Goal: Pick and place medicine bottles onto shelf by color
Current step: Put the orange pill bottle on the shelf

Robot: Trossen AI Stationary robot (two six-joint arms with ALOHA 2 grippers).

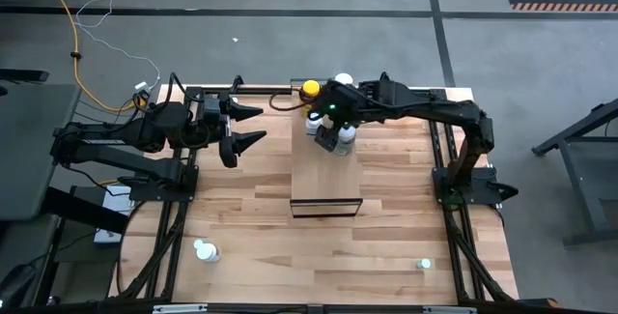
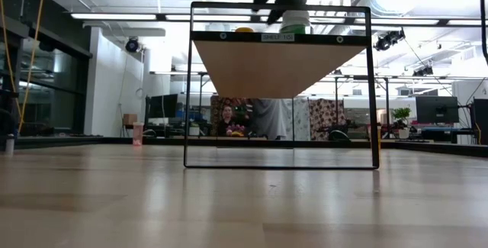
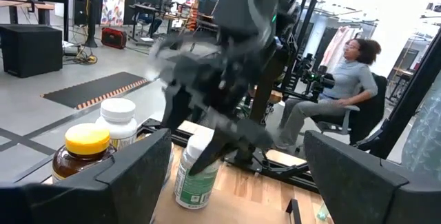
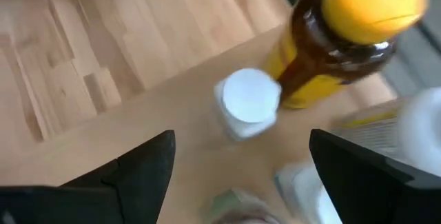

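Observation:
The light-wood shelf (image 1: 326, 174) stands mid-table, its dark front edge toward the near side. Several bottles cluster on its far end: an amber bottle with a yellow cap (image 1: 310, 90), a white-capped bottle (image 1: 343, 80) and a small white bottle (image 4: 248, 103). My right gripper (image 1: 326, 126) hangs over this cluster with its fingers wide apart. Under it a white bottle with a green label (image 3: 196, 176) leans tilted on the shelf. My left gripper (image 1: 263, 125) is open and empty, left of the shelf's far end. My right gripper is blurred, and the tilted green-label bottle's cap end (image 3: 202, 147) lies right under its fingers. I cannot tell whether the fingers touch it. The bottle's base end is down at the shelf top.
A white bottle (image 1: 205, 250) lies on the tabletop near the front left. A tiny greenish bottle (image 1: 424, 265) stands near the front right. The shelf's near half is bare wood. A seated person (image 3: 331, 93) shows beyond the table's far side.

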